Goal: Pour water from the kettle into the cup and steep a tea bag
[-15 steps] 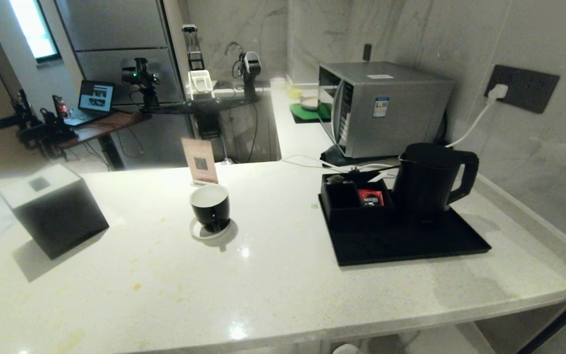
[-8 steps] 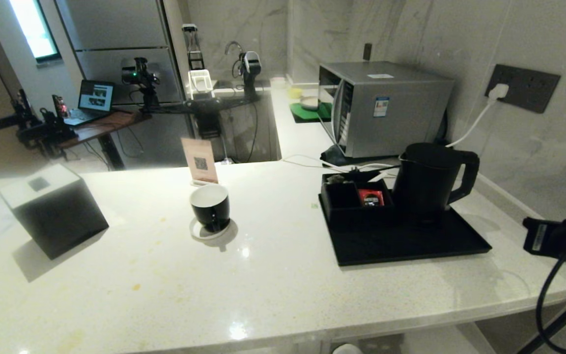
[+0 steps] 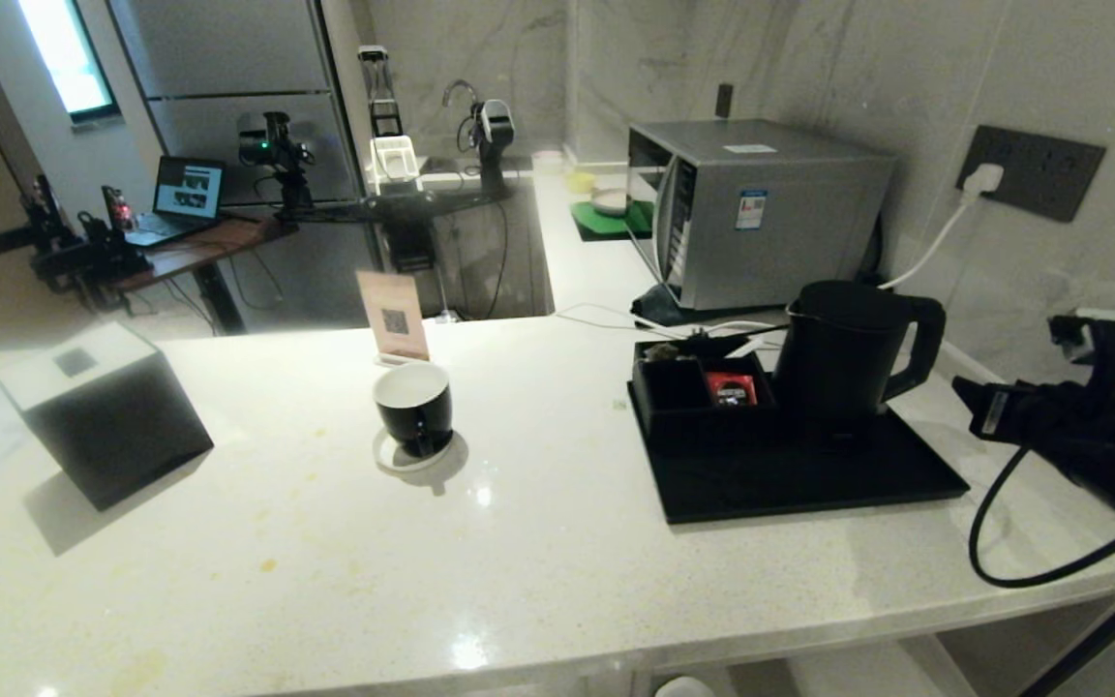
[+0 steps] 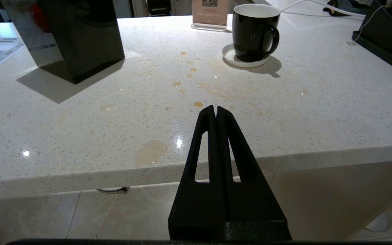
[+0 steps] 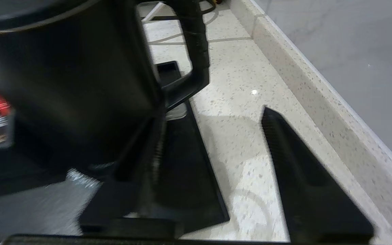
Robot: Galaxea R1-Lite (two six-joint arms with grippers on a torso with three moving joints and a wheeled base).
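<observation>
The matte black kettle (image 3: 848,348) stands at the back of a black tray, its handle (image 3: 920,348) turned to the right. My right gripper (image 3: 1008,363) hovers just right of that handle, open and apart from it. In the right wrist view the kettle (image 5: 63,85) fills the left side and my right gripper (image 5: 213,115) holds nothing. The black cup (image 3: 414,407) with a white inside sits on a saucer mid-counter. My left gripper (image 4: 215,109) is shut and empty, off the counter's front edge, facing the cup (image 4: 254,32). The tea bag and the water are out of view.
The black tray (image 3: 809,484) carries a compartment box (image 3: 693,392) with a red packet (image 3: 732,390). A microwave (image 3: 761,208) stands behind it, and a raised ledge runs along the right wall. A black cube (image 3: 103,416) and a sign card (image 3: 393,318) stand to the left.
My right arm has come into the head view from the right edge and moved left, up to the kettle's handle. The cup, kettle and left gripper have stayed still.
</observation>
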